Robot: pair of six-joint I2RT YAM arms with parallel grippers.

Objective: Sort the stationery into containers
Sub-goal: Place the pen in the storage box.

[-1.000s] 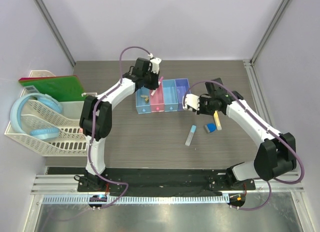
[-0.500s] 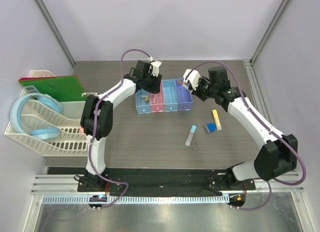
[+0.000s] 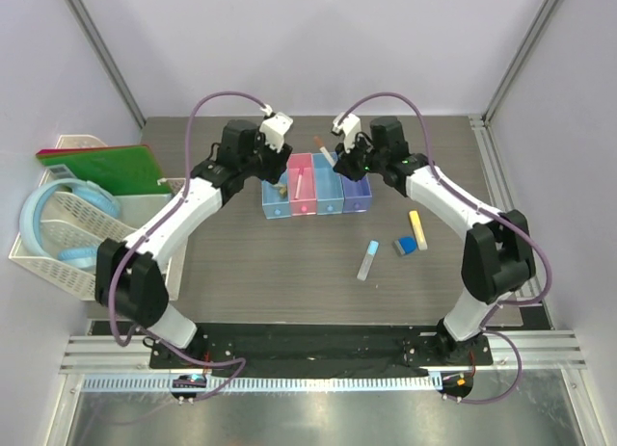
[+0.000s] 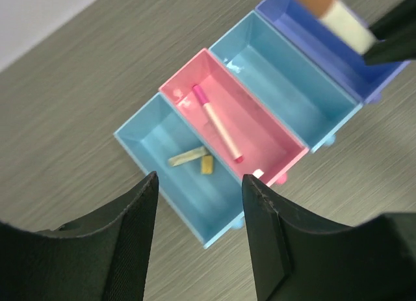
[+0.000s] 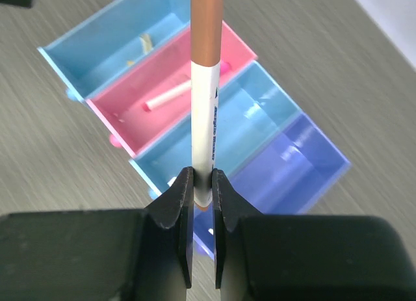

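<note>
The containers (image 3: 314,186) are a row of four joined bins: light blue, pink, light blue, purple. My left gripper (image 4: 201,181) hangs open and empty above the left blue bin (image 4: 156,148), where two tan pieces (image 4: 187,158) lie. A white pen with a pink tip (image 4: 217,123) rests in the pink bin (image 4: 257,129). My right gripper (image 5: 203,184) is shut on a second white pen (image 5: 203,112) with a brownish tip, held above the bins and pointing over the pink one. A pale blue tube (image 3: 367,259), a blue block (image 3: 406,246) and a yellow stick (image 3: 417,228) lie on the table.
A white lattice basket (image 3: 116,258) at the left edge holds a big blue hoop (image 3: 37,224) and a green board (image 3: 101,167). The enclosure's walls stand close behind the bins and along both sides.
My left gripper opened, rose and drew back to the left. The right arm swung from the table's right side up over the bins with its pen.
</note>
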